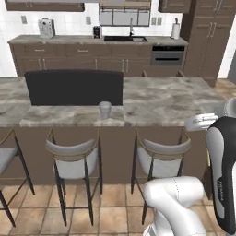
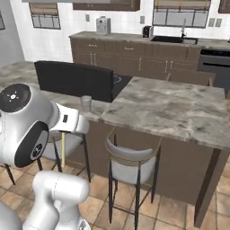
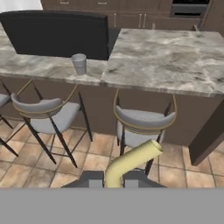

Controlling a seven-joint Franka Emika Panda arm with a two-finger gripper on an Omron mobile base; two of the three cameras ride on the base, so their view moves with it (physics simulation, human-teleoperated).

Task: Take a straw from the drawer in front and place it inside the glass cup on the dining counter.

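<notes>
Jaws clenched on the straw, which juts yellowish-tan from between the finger tips of the gripper toward the counter; in the right base view it hangs as a thin, near-vertical stick below the hand. The glass cup stands upright ahead and to the left in the hand view, well apart from the straw's free end, so the straw likely needs carrying over the rim and standing on end. The cup sits near the front edge of the dining counter, just before a black stovetop, stools below, tiled floor, cabinets behind.
</notes>
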